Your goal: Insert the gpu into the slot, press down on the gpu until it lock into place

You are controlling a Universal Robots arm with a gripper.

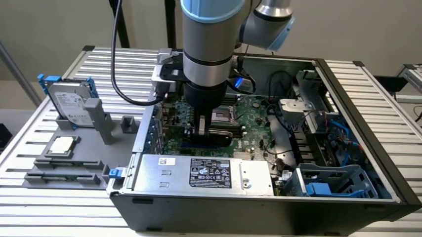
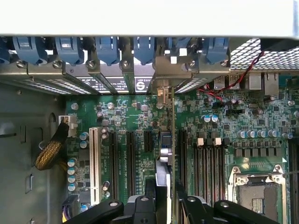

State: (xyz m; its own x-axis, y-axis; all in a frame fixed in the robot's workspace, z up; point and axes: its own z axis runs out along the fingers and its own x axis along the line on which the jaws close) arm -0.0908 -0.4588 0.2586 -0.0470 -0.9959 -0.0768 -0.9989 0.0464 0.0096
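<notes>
Exterior view: the arm reaches straight down into the open case [image 1: 369, 195], which lies on its side on a slatted table [image 1: 59, 207]. The gripper [image 1: 205, 129] stands over the green motherboard [image 1: 254, 128], toward the exterior view's left of the board, just behind the grey-labelled power supply [image 1: 204, 174]. Its two fingers are closed on the gpu [image 1: 212, 132], which is held on edge between them, low against the board. A strip of the blue slot [image 1: 197, 146] is visible directly under the gripper, beside the power supply. Whether the card's edge is seated in the slot cannot be told. To the exterior view's left, outside the case, a hard drive [image 1: 71, 106] stands in a grey fixture [image 1: 66, 168]. Wrist view: the gpu [image 2: 164, 186] is seen edge-on, running from between the fingers [image 2: 142, 207] up toward the rear brackets, its silver bracket [image 2: 163, 93] upright at the back wall of the case. It sits among parallel black slots, with the white slot [image 2: 95, 165] on one side and the processor socket [image 2: 258, 191] on the other.
</notes>
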